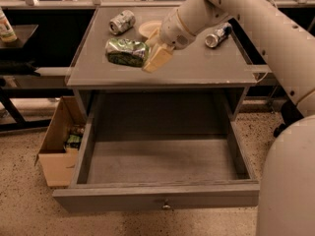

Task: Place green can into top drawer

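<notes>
One green can (pixel 126 52) in gripper (pixel 147 59) above tabletop (pixel 202 69); top drawer (pixel 157 194) open.

- One claw (pixel 148 54), above the tabletop (pixel 197 68), closed around a can.
- Three cans: one green can (pixel 125 52) in the claw's grip; one silvery-white can (pixel 121 21) lying on the tabletop beyond the claw and to its left; one silver and blue can (pixel 217 35) well off to the claw's right.
- One pale dish (pixel 147 28), just behind the claw.
- One top drawer (pixel 157 195), pulled open below the claw, with one round knob (pixel 166 206) on its front.
- One cardboard box (pixel 56 163) on the floor, down and left of the claw.
- One bottle (pixel 6 28), far left of the claw.
</notes>
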### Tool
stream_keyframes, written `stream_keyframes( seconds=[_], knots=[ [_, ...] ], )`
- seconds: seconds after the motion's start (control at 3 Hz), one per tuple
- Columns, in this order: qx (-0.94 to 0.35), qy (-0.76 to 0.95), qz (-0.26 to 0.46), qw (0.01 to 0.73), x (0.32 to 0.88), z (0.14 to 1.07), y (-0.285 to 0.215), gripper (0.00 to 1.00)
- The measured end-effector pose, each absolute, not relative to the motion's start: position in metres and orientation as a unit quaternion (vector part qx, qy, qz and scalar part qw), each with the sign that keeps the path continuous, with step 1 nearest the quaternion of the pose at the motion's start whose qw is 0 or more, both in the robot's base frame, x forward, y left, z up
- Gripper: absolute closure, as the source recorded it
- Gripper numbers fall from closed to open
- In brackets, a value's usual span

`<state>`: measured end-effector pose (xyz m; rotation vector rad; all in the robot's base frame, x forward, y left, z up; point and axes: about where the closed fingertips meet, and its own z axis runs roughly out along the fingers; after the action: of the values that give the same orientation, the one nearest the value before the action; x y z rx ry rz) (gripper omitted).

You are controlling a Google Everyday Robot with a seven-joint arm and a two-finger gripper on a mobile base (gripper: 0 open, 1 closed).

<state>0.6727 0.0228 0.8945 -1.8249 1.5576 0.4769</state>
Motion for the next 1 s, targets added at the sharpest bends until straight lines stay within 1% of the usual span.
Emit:
stream_keyframes(
  seconds=[0.33,1.0],
  knots=[
    [-0.706,0.597,0.189,0.33,0.664,0.881,0.028,1.0],
    [-0.722,0.597,0.172,0.303,0.59,0.849,0.046,1.0]
  ],
)
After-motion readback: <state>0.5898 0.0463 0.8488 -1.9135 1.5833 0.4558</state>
